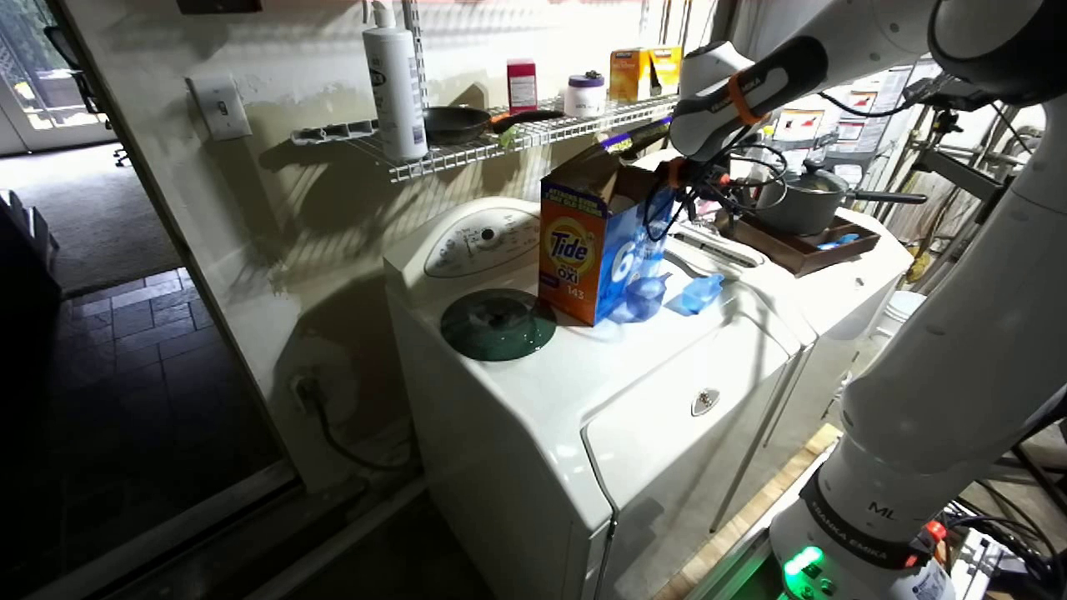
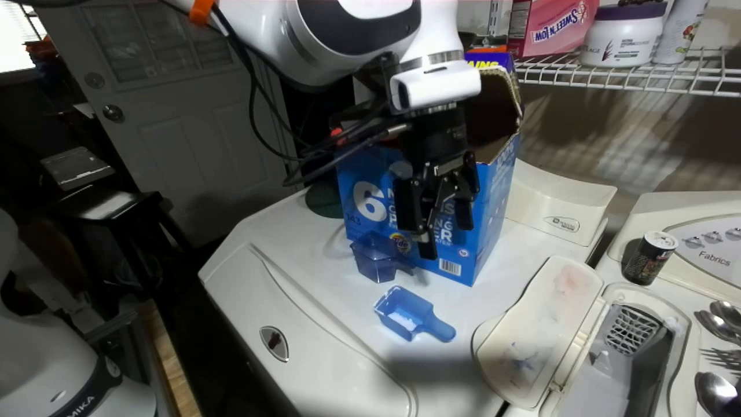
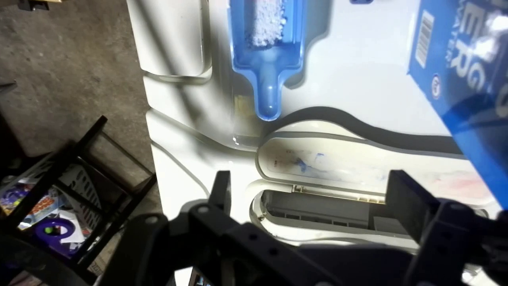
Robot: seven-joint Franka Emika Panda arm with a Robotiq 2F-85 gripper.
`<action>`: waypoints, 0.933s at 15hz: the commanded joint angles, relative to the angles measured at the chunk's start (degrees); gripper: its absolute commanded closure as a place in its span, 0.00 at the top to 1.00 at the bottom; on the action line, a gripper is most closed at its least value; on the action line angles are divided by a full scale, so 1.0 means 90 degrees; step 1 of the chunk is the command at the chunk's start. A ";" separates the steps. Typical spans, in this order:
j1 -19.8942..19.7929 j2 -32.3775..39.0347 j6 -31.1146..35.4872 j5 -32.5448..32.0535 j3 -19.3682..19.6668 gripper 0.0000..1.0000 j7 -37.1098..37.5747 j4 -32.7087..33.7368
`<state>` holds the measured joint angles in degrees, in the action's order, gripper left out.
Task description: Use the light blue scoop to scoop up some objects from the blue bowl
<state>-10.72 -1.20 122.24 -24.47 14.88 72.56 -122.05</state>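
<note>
- Your Robotiq gripper is standing wide open, its fingers spreading across the lower half of the wrist view.
- In an exterior view you are seeing it right of centre, in front of the Tide box.
- Your light blue scoop is lying on the white laundry machine, appearing at top centre of the wrist view and carrying white granules.
- In an exterior view, a darker blue scoop is resting above and left of it, just beside the box.
- A round dark teal bowl is sitting near mid-frame in an exterior view, left of the box.
</note>
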 commanded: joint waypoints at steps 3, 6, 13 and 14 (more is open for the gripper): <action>-0.0132 -0.0975 -0.0190 0.0081 -0.0224 1.00 -0.0289 -0.0408; -0.0236 -0.1331 -0.0391 0.0091 -0.0260 1.00 -0.0450 -0.0485; -0.0487 -0.1911 -0.0700 0.0332 -0.0231 1.00 -0.1241 -0.0533; -0.0506 -0.1962 -0.0726 0.0429 -0.0216 1.00 -0.1384 -0.0552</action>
<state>-13.99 -16.24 116.63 -23.54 13.54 63.83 -125.68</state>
